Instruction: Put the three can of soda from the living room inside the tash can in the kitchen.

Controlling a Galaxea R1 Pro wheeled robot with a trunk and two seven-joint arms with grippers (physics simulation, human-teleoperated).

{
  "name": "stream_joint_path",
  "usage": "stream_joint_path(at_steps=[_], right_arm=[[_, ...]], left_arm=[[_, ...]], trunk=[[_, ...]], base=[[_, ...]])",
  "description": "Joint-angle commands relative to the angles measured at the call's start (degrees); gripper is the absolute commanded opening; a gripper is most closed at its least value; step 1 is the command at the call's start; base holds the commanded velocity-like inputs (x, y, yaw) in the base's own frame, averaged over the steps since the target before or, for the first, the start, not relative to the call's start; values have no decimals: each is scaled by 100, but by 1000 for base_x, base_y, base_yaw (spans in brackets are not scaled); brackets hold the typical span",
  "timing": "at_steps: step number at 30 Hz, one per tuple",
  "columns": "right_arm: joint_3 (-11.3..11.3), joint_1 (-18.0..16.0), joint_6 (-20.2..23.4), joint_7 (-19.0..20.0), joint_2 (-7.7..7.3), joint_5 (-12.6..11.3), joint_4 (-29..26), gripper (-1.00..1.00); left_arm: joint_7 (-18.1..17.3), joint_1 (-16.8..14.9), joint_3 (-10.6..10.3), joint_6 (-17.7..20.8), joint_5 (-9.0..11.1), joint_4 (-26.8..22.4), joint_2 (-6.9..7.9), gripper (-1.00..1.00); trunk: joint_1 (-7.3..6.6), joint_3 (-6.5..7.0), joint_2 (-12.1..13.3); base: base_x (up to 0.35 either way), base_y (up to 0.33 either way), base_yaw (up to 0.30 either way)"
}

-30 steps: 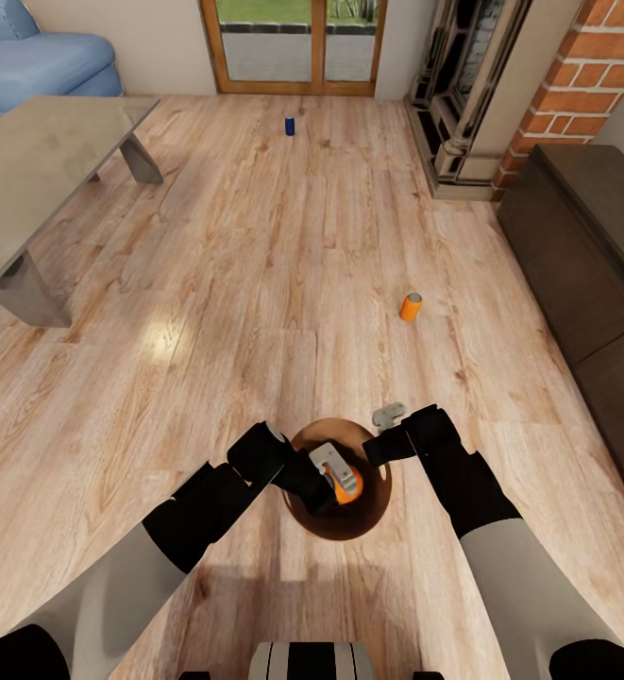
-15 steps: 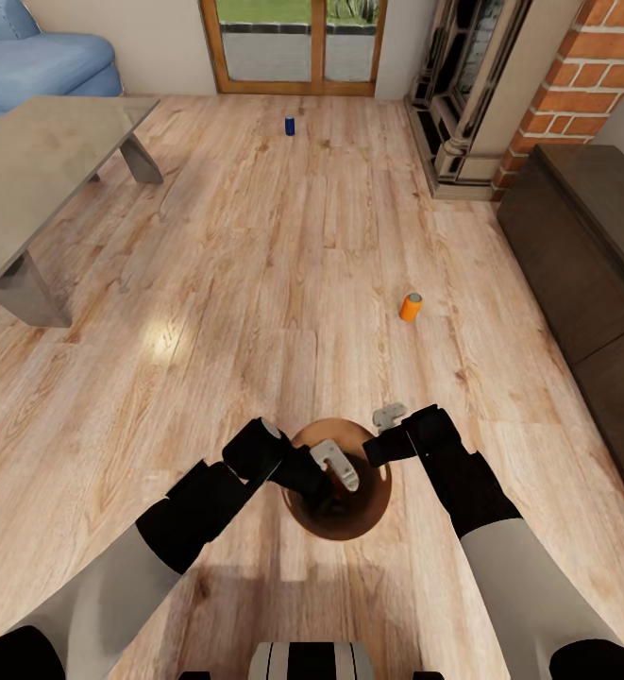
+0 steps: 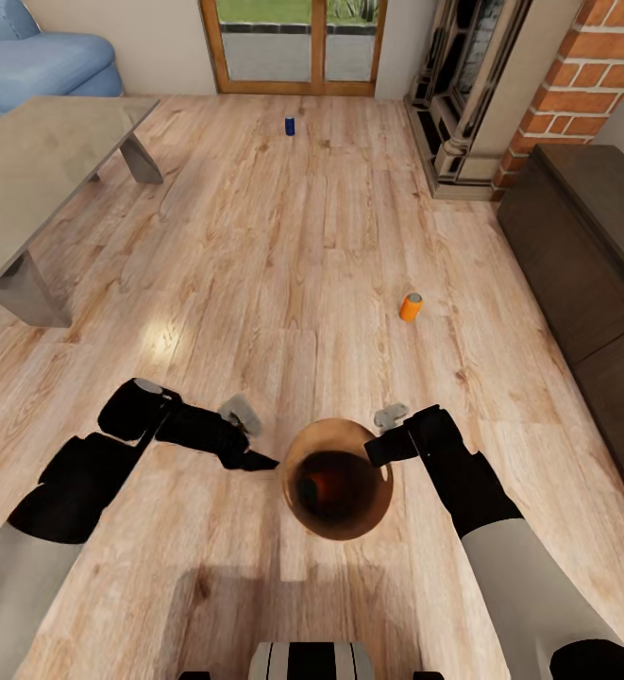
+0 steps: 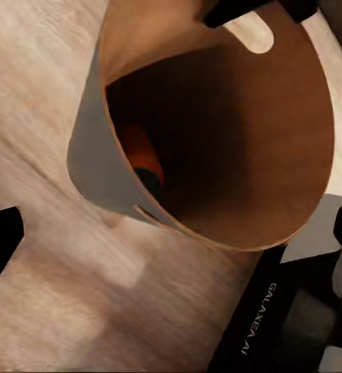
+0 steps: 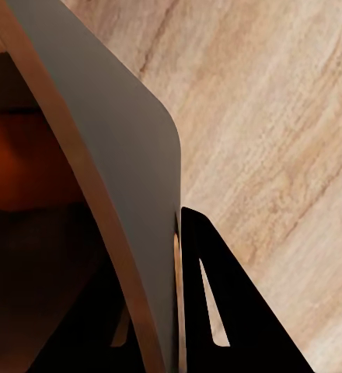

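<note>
**Inspector:** Head view first. Where is the trash can?

**Assistant:** The trash can (image 3: 338, 491) is held up off the wood floor (image 3: 255, 283) at lower centre of the frame, copper interior facing up, with a dim orange shape deep inside. The right gripper (image 3: 385, 436) is clamped on the rim at the can's right edge, jaws closed on the wall. The left gripper (image 3: 245, 444) sits to the left of the can, just beside the rim and clear of it, holding nothing; the jaw gap is hard to read here.

**Inspector:** Other cans?

**Assistant:** An orange soda can (image 3: 411, 306) stands on the floor right of centre, well apart from the bin. A dark blue soda can (image 3: 290, 125) stands at upper centre, near the glass doors (image 3: 293, 42). The grey table (image 3: 38, 170) and blue sofa (image 3: 38, 57) occupy the upper left; the brick fireplace (image 3: 557, 94) and a dark cabinet (image 3: 585, 255) take the right side.

**Inspector:** Left wrist view.

**Assistant:** The bin's mouth fills the upper half. An orange can in the bin (image 4: 144, 159) lies against the inner wall. The two dark fingertips (image 4: 0, 241) show at opposite frame edges, spread wide, nothing between them.

**Inspector:** Right wrist view.

**Assistant:** The grey outer wall curves through the centre; a black finger (image 5: 218, 311) presses flat against it, with a blurred orange patch inside at left.
</note>
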Motion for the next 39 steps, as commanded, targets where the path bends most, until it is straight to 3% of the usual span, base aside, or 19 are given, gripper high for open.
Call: stream_joint_path(at_steps=[1, 2, 3, 5, 6, 8, 10, 11, 13, 14, 15, 18, 20, 21, 22, 24, 28, 31, 39], right_arm=[[-15, -1, 45, 47, -13, -148, 0, -100], [-21, -1, 45, 47, -22, -150, 0, -100], [-32, -1, 45, 47, -39, -153, 0, -100], [-41, 1, 45, 48, -55, -154, -6, -100], [-65, 4, 45, 55, -113, -156, -26, -100], [-104, 6, 45, 73, -199, -157, -41, -100], [-210, 9, 45, 98, -366, -161, -54, -100], [-323, 11, 45, 111, -500, -165, -59, -100], [-464, 13, 45, 143, -658, -175, -63, -100], [-643, 17, 45, 277, -891, -184, -77, -100], [-719, 20, 45, 416, -1013, -182, -113, -100], [-817, 37, 45, 749, -1235, -157, -269, -100], [-847, 47, 45, 832, -1390, -149, -355, -100], [-941, 78, 45, 885, -1534, -149, -478, -100], [-1086, 164, 36, 912, -1595, -155, -585, -100], [-1308, 357, -180, 927, -1626, -159, -693, -100], [-2012, 984, -1146, 944, -1647, -171, -1002, -100], [-2232, 1135, -1403, 960, -1645, -179, -1066, -100], [-2386, 1449, -1708, 997, -1623, -411, -1388, -100]], left_arm=[[-81, 1, 594, 8, 20, -14, 215, 100], [-112, 1, 902, 8, 24, -19, 291, 100], [-150, 1, 1507, 8, 26, -28, 401, 100], [-161, 5, 2013, 8, 21, -27, 468, 100], [-155, 103, 2505, -51, 3, -12, 521, 100], [-120, 251, 2730, -243, 2, 0, 525, 100], [80, 514, 3200, -563, 14, 9, 458, 100], [274, 681, 3593, -799, 21, 13, 322, 100], [456, 841, 3949, -1101, 9, 23, 112, 100], [743, 1098, 4300, -1743, -27, 83, -253, 100], [1039, 1297, 4431, -2211, -41, 132, -473, 100], [2158, 1909, 4579, -3219, -67, 217, -882, 100], [2908, 2262, 4611, -3812, -71, 354, -1001, 100], [3465, 2496, 4624, -4320, -68, 583, -1070, 100], [3695, 2589, 4628, -4569, -68, 782, -1097, 100], [3845, 2648, 4634, -4787, -64, 1030, -1111, 100], [4062, 2736, 4642, -5488, -59, 1732, -1131, 100], [4096, 2750, 4643, -5735, -32, 2021, -1136, 100], [4106, 2761, 4655, -5870, 9, 2249, -1144, 100]], trunk=[[0, 0, 0], [0, 0, 0], [0, 0, 0], [0, 0, 0], [0, 0, 0], [0, 0, 0], [0, 0, 0], [0, 0, 0], [0, 0, 0], [0, 0, 0], [0, 0, 0], [0, 0, 0], [0, 0, 0], [0, 0, 0], [0, 0, 0], [0, 0, 0], [0, 0, 0], [0, 0, 0], [0, 0, 0]], base=[[0, 0, 0], [0, 0, 0], [0, 0, 0], [0, 0, 0], [0, 0, 0], [0, 0, 0], [0, 0, 0], [0, 0, 0], [0, 0, 0], [0, 0, 0], [0, 0, 0], [0, 0, 0], [0, 0, 0], [0, 0, 0], [0, 0, 0], [0, 0, 0], [0, 0, 0], [0, 0, 0], [0, 0, 0]])
